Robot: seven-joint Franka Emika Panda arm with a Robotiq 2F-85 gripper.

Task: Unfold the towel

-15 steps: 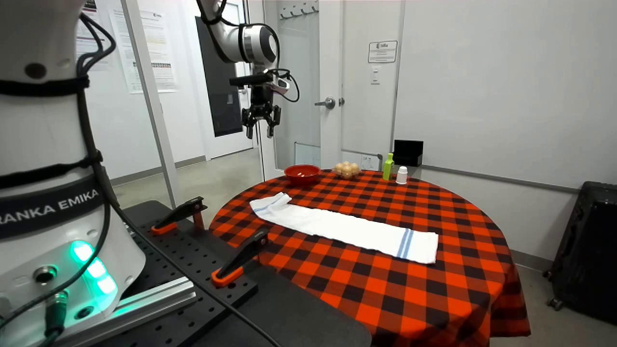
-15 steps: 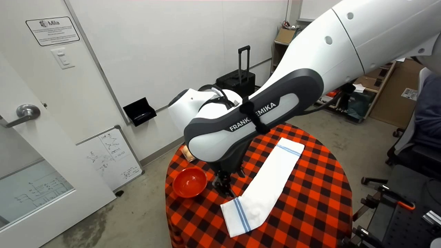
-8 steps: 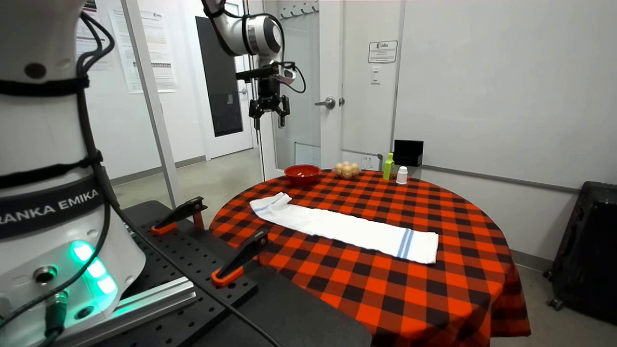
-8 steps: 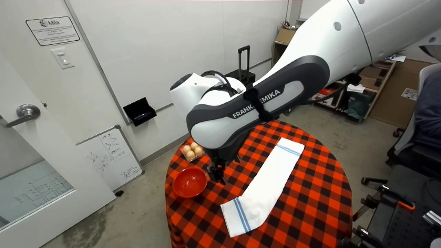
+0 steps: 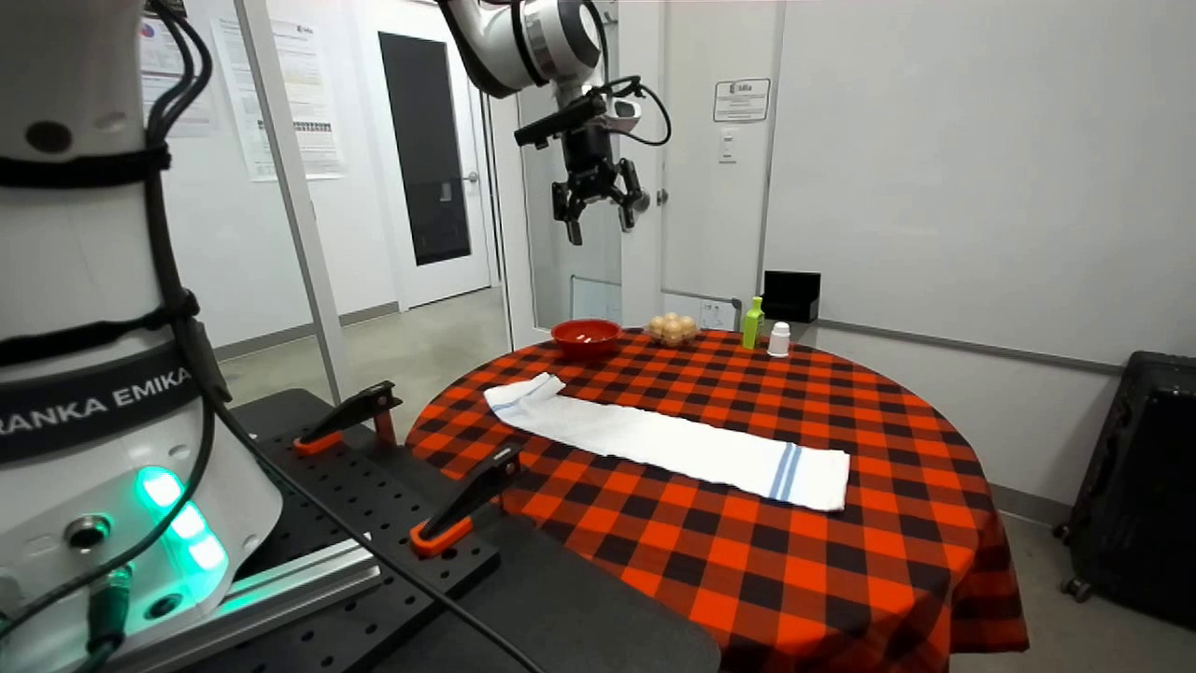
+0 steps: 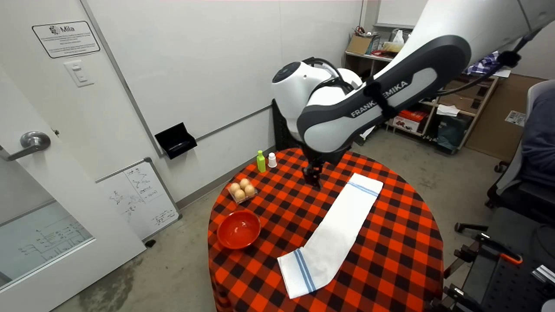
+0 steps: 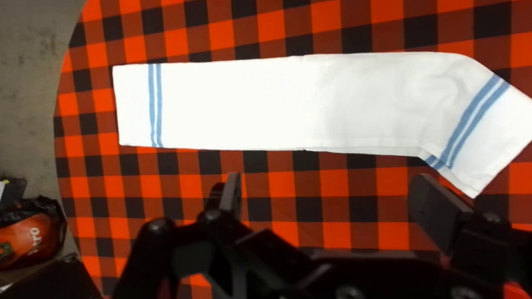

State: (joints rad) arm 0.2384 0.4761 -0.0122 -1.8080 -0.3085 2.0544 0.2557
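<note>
The white towel with blue stripes lies as a long narrow strip on the checkered table, in both exterior views (image 5: pixel 673 447) (image 6: pixel 336 234) and in the wrist view (image 7: pixel 266 104). Its end nearer the red bowl is bent at an angle. In the wrist view a lower layer shows along the edge at this bend, so the cloth lies in layers. My gripper (image 5: pixel 601 229) is open and empty, well above the table. In the wrist view the gripper (image 7: pixel 326 177) has its fingers wide apart over bare tablecloth beside the towel's long edge, with nothing between them.
A red bowl (image 6: pixel 239 232), a clear pack of eggs (image 6: pixel 242 190), a green bottle (image 6: pixel 261 162) and a white bottle (image 6: pixel 272 160) stand along the table's edge. Clamps (image 5: pixel 467 500) sit on the black robot bench. The round table has a red and black cloth (image 6: pixel 390 242).
My arm has risen and moved away from the bowl towards the towel's straight end, and the gripper has tilted. Eggs and bottles it hid are uncovered. The towel has not moved.
</note>
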